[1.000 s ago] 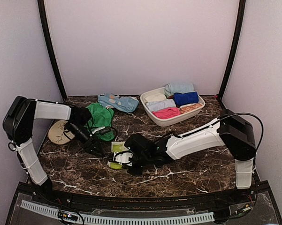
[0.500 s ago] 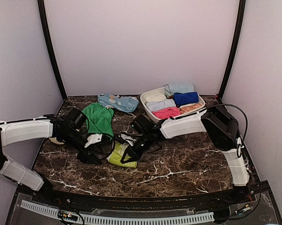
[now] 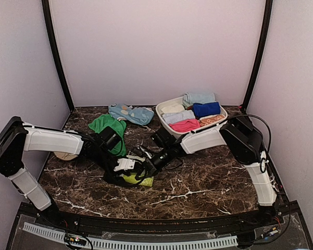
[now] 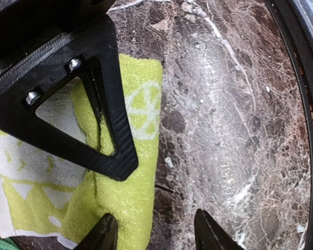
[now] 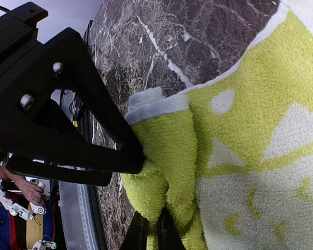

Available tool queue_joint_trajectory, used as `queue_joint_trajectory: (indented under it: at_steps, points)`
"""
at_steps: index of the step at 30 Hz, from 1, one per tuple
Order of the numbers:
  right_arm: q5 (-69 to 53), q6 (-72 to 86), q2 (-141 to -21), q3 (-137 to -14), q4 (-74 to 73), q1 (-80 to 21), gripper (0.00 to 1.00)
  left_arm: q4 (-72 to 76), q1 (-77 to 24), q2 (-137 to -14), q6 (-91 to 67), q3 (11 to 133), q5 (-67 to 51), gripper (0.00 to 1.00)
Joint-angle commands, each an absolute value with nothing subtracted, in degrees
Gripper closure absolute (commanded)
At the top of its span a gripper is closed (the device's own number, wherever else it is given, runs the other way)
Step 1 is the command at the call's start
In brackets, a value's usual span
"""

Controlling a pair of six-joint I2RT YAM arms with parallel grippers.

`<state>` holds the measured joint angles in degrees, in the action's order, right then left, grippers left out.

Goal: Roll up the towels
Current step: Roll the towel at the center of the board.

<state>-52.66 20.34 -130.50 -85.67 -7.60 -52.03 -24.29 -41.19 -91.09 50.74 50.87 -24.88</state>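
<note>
The lime-yellow towel [image 3: 138,179] with white marks lies bunched on the marble between both grippers. My right gripper [image 5: 152,235] is shut on a thick fold of this towel [image 5: 172,172] at its near edge. My left gripper [image 4: 157,234] is open. One fingertip [image 4: 105,234] rests over the towel's folded edge [image 4: 127,192], the other over bare marble. The right gripper's finger [image 4: 114,104] presses on the towel just ahead of it. The plain green towel [image 3: 105,126] lies crumpled at the back left, behind the left arm.
A white basket [image 3: 169,131] at the back right holds several rolled cloths. A light blue cloth [image 3: 131,112] lies behind the green towel. A tan disc [image 3: 64,155] shows partly under the left arm. The table's front edge is close to the towel.
My left gripper has swung right to the lime-yellow towel and its jaws have narrowed. The right gripper has drawn the towel's edge over, so it is now bunched thicker.
</note>
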Motion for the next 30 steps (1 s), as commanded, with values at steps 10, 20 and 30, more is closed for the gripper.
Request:
queue_joint_trajectory:
  at_steps: [10,20,30]
  points:
    - [-54.1,23.1,-133.5,-85.9,-7.8,-51.2,1.00,-18.3,-42.8,-91.5,53.7,50.7,-18.3,0.53]
    - [-46.4,26.4,-127.2,-80.9,-0.2,-49.5,0.64,-23.8,-39.6,-102.2,47.9,56.4,-23.1,0.82]
    - [-35.6,27.5,-115.1,-69.4,4.6,-43.5,0.54,-38.6,-37.2,-106.2,45.8,61.3,-35.5,1.00]
